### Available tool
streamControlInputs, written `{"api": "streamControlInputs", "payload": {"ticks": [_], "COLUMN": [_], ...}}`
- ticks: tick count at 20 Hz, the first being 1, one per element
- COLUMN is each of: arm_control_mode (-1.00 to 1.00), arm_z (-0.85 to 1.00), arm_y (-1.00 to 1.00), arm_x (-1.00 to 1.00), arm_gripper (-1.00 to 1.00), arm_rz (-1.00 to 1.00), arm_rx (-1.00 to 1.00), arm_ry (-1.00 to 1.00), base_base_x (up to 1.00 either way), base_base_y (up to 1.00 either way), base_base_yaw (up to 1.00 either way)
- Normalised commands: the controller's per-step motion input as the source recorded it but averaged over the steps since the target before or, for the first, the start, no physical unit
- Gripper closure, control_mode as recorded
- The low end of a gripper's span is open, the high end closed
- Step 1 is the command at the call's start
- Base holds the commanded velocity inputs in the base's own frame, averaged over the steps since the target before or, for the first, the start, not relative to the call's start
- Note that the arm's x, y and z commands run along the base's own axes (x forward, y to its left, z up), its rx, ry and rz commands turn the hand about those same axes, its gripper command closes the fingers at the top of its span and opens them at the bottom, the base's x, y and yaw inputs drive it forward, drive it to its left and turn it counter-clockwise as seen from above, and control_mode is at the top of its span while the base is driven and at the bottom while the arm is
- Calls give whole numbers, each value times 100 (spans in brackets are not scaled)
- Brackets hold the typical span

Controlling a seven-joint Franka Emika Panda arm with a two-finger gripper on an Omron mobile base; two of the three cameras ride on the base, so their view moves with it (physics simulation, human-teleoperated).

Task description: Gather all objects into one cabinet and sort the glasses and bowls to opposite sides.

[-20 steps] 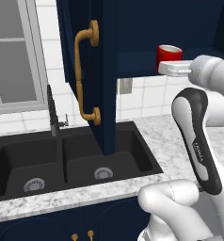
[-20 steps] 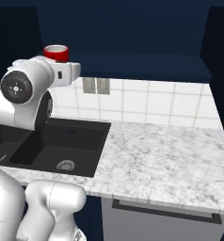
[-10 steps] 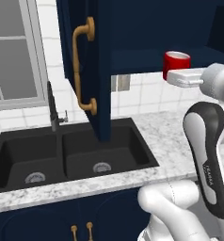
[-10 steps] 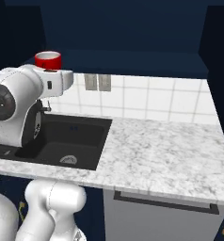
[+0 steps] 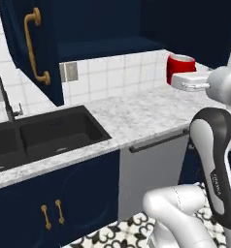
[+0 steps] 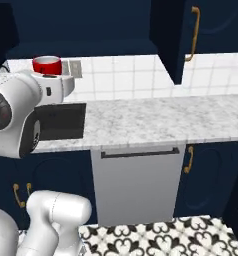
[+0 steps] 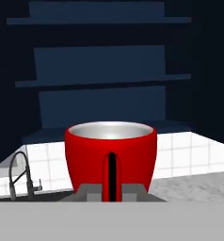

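My gripper (image 7: 111, 189) is shut on a glossy red cup (image 7: 110, 157), one of the glasses, and holds it upright at its lower wall. From the left base view the red cup (image 5: 180, 68) sits in the gripper (image 5: 183, 80) above the right end of the counter. From the right base view the cup (image 6: 47, 65) and gripper (image 6: 49, 75) hang at the left. The open navy cabinet (image 5: 105, 46) lies ahead and above, and its inner shelves (image 7: 102, 80) are bare. The bowls are out of view.
The cabinet's open door (image 5: 27, 46) with a brass handle juts out at the left. A black sink (image 5: 44, 133) and faucet (image 5: 7, 101) sit in the marble counter (image 5: 137, 114). A grey dishwasher front (image 6: 138, 182) is below the counter, and another open door (image 6: 173, 37) hangs at the right.
The whole picture has shifted: the base has backed away and turned to the right, so the sink now lies to the left. The red cup stays in the shut gripper.
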Motion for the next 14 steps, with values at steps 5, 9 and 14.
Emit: {"api": "streamControlInputs", "payload": {"ticks": [5,9,14], "arm_control_mode": [100,100,100], "arm_z": [0,0,0], "arm_y": [0,0,0], "arm_x": [0,0,0], "arm_gripper": [100,100,100], "arm_rz": [0,0,0], "arm_rx": [0,0,0], "arm_ry": [0,0,0], "base_base_x": [-88,-60,-29], "base_base_y": [-21,-51,-62], "base_base_yaw": [-66,-58,-49]}}
